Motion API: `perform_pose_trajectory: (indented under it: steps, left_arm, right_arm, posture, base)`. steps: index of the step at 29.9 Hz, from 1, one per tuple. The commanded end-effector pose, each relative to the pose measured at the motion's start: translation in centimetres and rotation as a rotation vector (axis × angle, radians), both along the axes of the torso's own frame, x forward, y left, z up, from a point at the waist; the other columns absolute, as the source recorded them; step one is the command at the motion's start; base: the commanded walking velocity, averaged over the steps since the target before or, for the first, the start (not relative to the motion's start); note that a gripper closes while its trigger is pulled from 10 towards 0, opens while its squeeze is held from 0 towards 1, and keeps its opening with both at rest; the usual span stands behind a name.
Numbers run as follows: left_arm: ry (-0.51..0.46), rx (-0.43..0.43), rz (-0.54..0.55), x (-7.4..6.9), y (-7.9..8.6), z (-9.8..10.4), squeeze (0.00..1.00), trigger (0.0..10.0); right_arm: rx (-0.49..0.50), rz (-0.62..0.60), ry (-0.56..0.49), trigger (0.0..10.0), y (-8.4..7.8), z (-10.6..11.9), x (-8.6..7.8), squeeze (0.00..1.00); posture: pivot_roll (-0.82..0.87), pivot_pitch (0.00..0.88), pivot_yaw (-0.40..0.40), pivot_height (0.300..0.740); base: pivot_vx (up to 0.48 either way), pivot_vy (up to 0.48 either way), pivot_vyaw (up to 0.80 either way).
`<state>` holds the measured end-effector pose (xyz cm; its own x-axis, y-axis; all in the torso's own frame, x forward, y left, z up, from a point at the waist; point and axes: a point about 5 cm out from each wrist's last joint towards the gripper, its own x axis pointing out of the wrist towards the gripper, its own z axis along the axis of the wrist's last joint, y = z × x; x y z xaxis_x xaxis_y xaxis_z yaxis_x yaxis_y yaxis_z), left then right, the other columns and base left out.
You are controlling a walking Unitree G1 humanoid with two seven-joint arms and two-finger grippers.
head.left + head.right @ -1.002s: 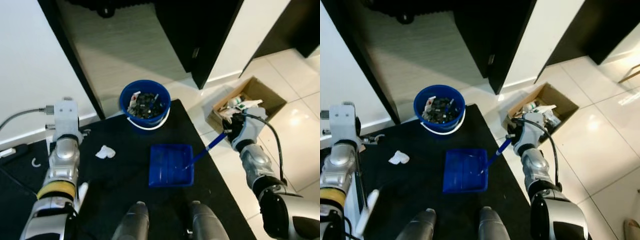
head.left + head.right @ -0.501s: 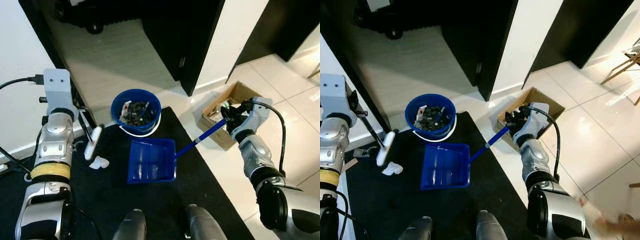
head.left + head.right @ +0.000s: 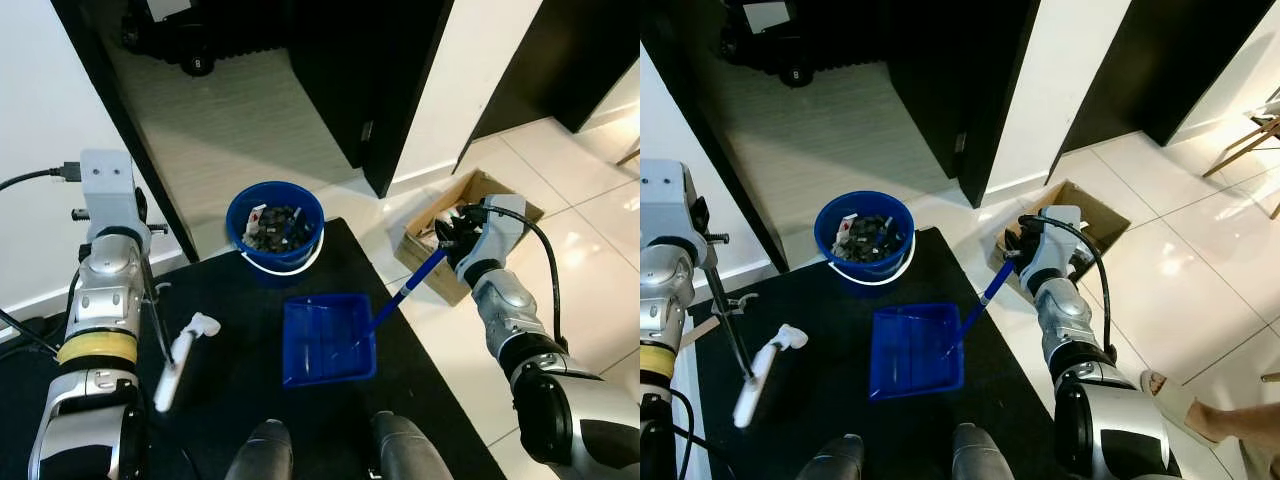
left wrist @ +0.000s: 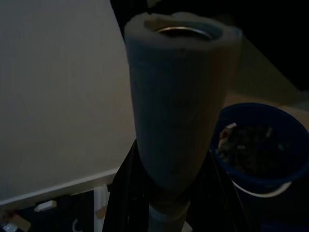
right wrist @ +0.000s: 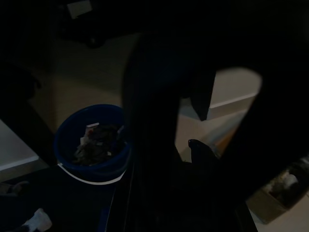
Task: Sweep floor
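Observation:
A blue dustpan (image 3: 328, 340) lies on the black mat (image 3: 230, 400) in front of my feet. Its long blue handle (image 3: 410, 290) runs up to my right gripper (image 3: 455, 238), which is shut on it. A blue bucket (image 3: 275, 225) full of dark rubbish stands at the mat's far edge. My left gripper (image 3: 135, 228) is shut on the grey foam-wrapped brush handle (image 4: 178, 106). The thin rod slants down to the white brush head (image 3: 175, 360) on the mat. A small white scrap (image 3: 204, 322) sits at the head's far end.
An open cardboard box (image 3: 480, 200) of odds and ends stands on the white tiles just behind my right gripper. A dark door frame (image 3: 130, 130) and dark cabinet (image 3: 380, 70) flank a pale floor strip beyond the bucket. A person's foot (image 3: 1180, 400) shows at lower right.
The camera has shifted. The brush head has swung from beside the bucket towards me on the mat. The dustpan has slid a little right and nearer, still on its handle.

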<state>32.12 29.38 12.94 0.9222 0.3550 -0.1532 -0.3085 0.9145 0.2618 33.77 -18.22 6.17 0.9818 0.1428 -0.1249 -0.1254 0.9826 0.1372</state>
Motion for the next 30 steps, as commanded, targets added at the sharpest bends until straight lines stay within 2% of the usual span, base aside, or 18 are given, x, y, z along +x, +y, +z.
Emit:
perform_pose_trajectory:
  steps: [1, 3, 6, 9, 10, 12, 15, 22, 25, 30]
  left_arm:
    - [-0.018, 0.022, -0.035, 0.4, -1.2, 0.5, 0.0, 10.0]
    - [-0.011, 0.023, -0.045, 0.8, -1.4, 0.6, 0.0, 10.0]
    - [-0.004, 0.053, -0.073, 1.2, -1.6, 0.9, 0.0, 10.0]
    - [-0.019, 0.128, -0.151, 2.9, -2.0, 2.9, 0.0, 10.0]
    - [-0.019, 0.128, -0.151, 2.9, -2.0, 2.9, 0.0, 10.0]
    - [-0.043, 0.125, -0.16, 3.7, -2.1, 4.2, 0.0, 10.0]
    - [-0.053, 0.1, -0.153, 4.1, -2.1, 4.7, 0.0, 10.0]
    - [-0.046, 0.091, -0.114, 4.1, -1.5, 4.6, 0.0, 10.0]
    - [-0.036, 0.077, -0.087, 3.7, -1.1, 4.0, 0.0, 10.0]
    - [-0.031, 0.079, -0.064, 3.3, -0.7, 3.4, 0.0, 10.0]
  right_arm:
    - [0.016, -0.036, -0.036, 10.0, -0.4, 0.4, 0.1, 0.0]
    - [0.066, -0.081, -0.029, 10.0, -0.6, 0.2, -0.1, 0.0]
    - [0.074, -0.099, -0.024, 10.0, -0.7, 0.0, -0.2, 0.0]
    - [0.121, -0.18, -0.014, 10.0, -1.0, -0.6, -0.7, 0.0]
    - [0.121, -0.18, -0.014, 10.0, -1.0, -0.6, -0.7, 0.0]
    - [0.166, -0.238, -0.008, 10.0, -1.2, -1.2, -1.2, 0.0]
    - [0.163, -0.246, 0.01, 10.0, -1.0, -1.9, -1.7, 0.0]
    - [0.129, -0.201, 0.008, 10.0, -0.5, -1.6, -1.4, 0.0]
    - [0.069, -0.128, 0.004, 10.0, 0.0, -1.2, -1.0, 0.0]
    - [0.038, -0.099, -0.003, 10.0, 0.0, -1.0, -0.9, 0.0]
  posture:
    - [0.13, 0.0, -0.082, 0.74]
    - [0.13, 0.015, -0.064, 0.74]
    - [0.13, 0.005, -0.051, 0.74]
    - [0.15, 0.0, 0.032, 0.74]
    - [0.15, 0.0, 0.032, 0.74]
    - [0.16, 0.0, 0.059, 0.74]
    - [0.16, 0.0, 0.083, 0.74]
    - [0.15, 0.0, 0.053, 0.74]
    - [0.14, 0.0, 0.027, 0.74]
    - [0.14, 0.0, -0.004, 0.74]
  base:
    - [0.0, 0.0, 0.0]
    - [0.0, 0.0, 0.0]
    - [0.0, 0.0, 0.0]
    - [0.0, 0.0, 0.0]
    - [0.0, 0.0, 0.0]
    - [0.0, 0.0, 0.0]
    - [0.0, 0.0, 0.0]
    - [0.0, 0.0, 0.0]
    - [0.0, 0.48, 0.0]
    - [0.0, 0.48, 0.0]
